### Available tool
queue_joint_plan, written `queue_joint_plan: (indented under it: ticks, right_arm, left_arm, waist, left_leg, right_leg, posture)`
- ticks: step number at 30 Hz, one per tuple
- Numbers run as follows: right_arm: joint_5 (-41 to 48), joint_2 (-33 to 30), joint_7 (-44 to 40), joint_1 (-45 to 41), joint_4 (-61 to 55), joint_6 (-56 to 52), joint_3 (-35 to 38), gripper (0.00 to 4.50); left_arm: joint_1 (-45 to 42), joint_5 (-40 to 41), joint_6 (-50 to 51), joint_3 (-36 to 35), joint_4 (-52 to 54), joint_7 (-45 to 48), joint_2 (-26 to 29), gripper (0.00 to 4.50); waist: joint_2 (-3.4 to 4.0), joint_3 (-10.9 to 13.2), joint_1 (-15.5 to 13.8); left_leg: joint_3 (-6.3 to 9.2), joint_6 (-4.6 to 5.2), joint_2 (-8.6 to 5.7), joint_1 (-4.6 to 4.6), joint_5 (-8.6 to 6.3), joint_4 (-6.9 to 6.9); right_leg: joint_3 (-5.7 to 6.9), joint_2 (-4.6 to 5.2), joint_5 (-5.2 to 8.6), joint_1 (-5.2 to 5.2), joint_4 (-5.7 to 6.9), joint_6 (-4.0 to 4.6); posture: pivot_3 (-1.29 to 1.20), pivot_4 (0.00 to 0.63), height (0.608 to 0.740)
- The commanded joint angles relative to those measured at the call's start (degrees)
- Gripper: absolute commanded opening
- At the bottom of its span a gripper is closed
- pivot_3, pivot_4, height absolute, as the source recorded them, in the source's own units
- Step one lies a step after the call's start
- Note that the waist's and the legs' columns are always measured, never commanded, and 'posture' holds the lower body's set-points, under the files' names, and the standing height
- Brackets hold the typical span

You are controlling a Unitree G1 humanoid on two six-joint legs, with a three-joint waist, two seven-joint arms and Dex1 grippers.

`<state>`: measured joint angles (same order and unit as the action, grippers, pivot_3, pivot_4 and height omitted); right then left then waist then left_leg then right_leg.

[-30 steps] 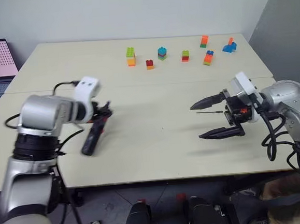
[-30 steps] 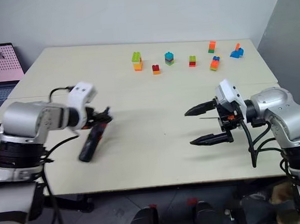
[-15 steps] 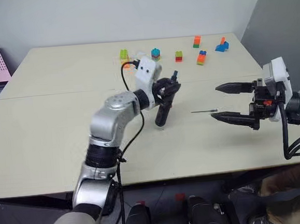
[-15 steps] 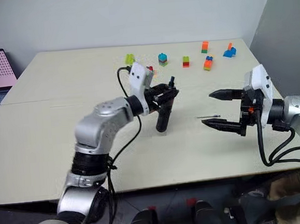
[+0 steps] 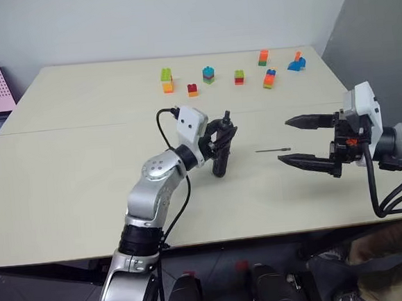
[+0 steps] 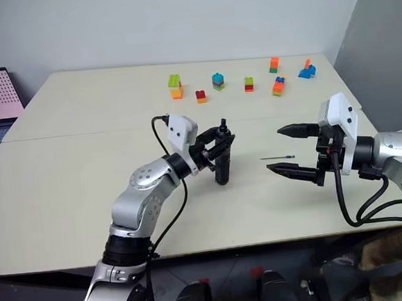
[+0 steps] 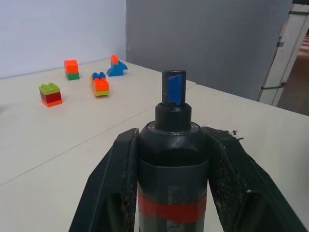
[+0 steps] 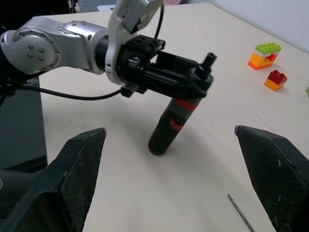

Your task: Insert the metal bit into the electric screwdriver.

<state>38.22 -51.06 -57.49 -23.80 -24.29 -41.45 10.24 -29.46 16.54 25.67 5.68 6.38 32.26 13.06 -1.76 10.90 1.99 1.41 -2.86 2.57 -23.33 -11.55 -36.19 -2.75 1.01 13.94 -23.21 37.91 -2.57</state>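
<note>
Mid-tabletop (image 5: 84, 173), your left pincer (image 5: 219, 136) is clamped on the electric screwdriver (image 5: 220, 157) near its red band, butt held clear of the surface. The metal bit (image 5: 272, 149) lies flat just to the right, between it and your right pincer (image 5: 300, 141), whose jaws gape wide and empty. Bit looks light, stiff, slick and likely to roll; pinch it mid-shaft.
</note>
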Motion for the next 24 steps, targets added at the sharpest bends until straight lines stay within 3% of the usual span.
queue_joint_plan:
  ticks: [1,7,13,19,24]
  right_arm:
    - [-1.6,-1.8,-1.3,-0.9,1.3,2.7,0.1,4.5]
    - [-7.9,-3.9,-4.6,-3.1,7.8,7.4,-5.6,4.5]
    - [-23.3,-3.7,-12.7,-16.7,27.4,17.0,-20.9,4.5]
    - [-38.5,6.5,-21.4,-35.4,60.3,32.3,-34.5,4.5]
    - [-49.3,16.5,-18.8,-46.4,86.5,42.6,-40.6,4.5]
  left_arm:
    - [4.6,0.1,2.5,-2.1,4.2,1.5,5.4,1.64]
    - [7.0,1.2,2.6,-2.3,6.3,2.2,9.0,1.64]
    - [7.1,-0.6,0.5,0.7,6.0,0.5,7.5,1.64]
    - [8.7,-2.0,-1.7,2.3,6.6,0.0,7.5,1.64]
    - [10.3,-2.0,-0.7,2.0,8.6,-1.8,6.9,1.64]
  waist:
    - [0.0,0.0,0.1]
    - [0.0,0.0,0.2]
    - [0.04,0.0,0.8]
    - [0.08,0.0,1.5]
    - [0.13,-0.1,1.7]
  left_leg:
    - [-0.02,0.0,0.01,0.07,0.0,0.01]
    - [-0.05,0.01,0.01,0.32,0.01,0.02]
    - [-0.11,0.02,0.01,0.37,0.02,0.01]
    - [-0.15,0.03,0.02,0.37,0.02,0.2]
    - [-0.13,0.03,0.02,0.36,0.02,0.26]
  right_leg:
    - [-0.02,0.0,0.01,0.04,0.02,0.02]
    - [-0.05,0.01,0.01,0.17,0.04,0.05]
    - [-0.09,0.03,0.0,0.2,-0.03,0.07]
    - [-0.11,0.01,0.01,0.15,-0.02,0.08]
    - [-0.11,-0.02,-0.07,0.09,0.05,-0.04]
  posture:
    - [0.0,0.15,0.74]
    - [0.0,0.15,0.74]
    - [0.0,0.15,0.74]
    - [0.0,0.15,0.74]
    - [0.0,0.15,0.74]
